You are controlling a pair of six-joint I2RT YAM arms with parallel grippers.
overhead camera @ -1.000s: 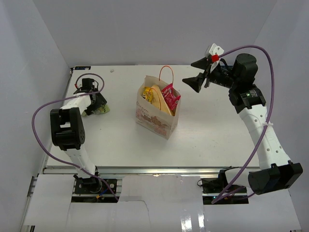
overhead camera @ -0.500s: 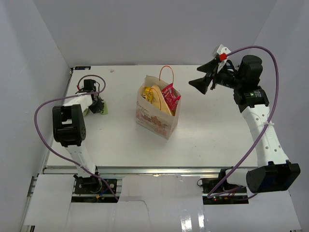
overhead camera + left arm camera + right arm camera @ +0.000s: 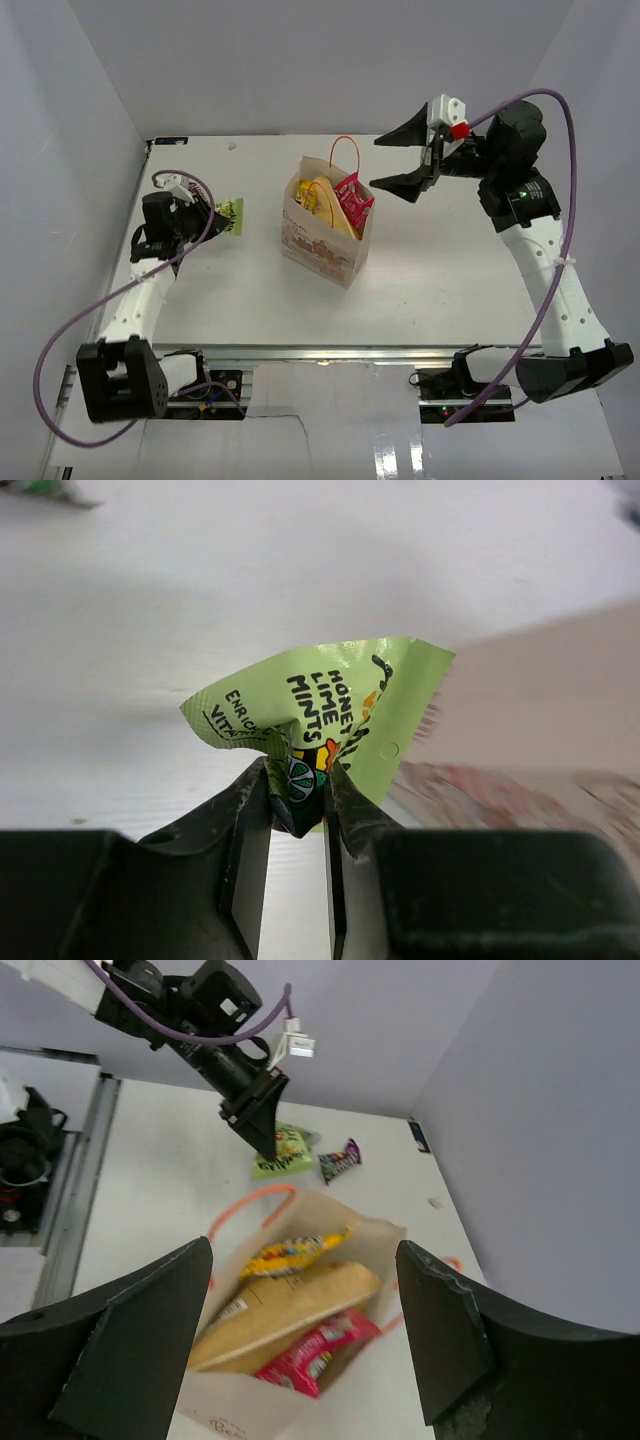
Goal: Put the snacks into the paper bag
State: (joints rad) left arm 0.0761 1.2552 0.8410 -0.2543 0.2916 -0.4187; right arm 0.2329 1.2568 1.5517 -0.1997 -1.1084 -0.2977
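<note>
The left gripper (image 3: 297,780) was pressed nearly together on a light green mint packet (image 3: 330,705), pinching its crumpled lower corner between the two black fingers (image 3: 245,810). The words "Honey Lime Mints" showed on the packet's face above the pinch. From overhead, this gripper and its packet sat over the far half of the counter (image 3: 430,270), near the left edge and well apart from the paper bag (image 3: 320,245). The packet's free end was clear of the counter. A purple packet (image 3: 340,1163) lay on the counter just beside the green one, on its far side.

The right gripper (image 3: 398,160) was spread wide and held nothing. It hung in the air over the far right part of the counter, its fingers pointed toward the paper bag and clear of it.

The paper bag stood upright around the middle of the counter, mouth open, with a reddish drawing on its side and a thin orange handle (image 3: 345,150) rising from its far rim. Inside it a golden-yellow chip bag (image 3: 290,1305) lay across the middle. A yellow candy packet (image 3: 295,1252) rested against one side of it, and a red-pink packet (image 3: 315,1355) against the other.
</note>
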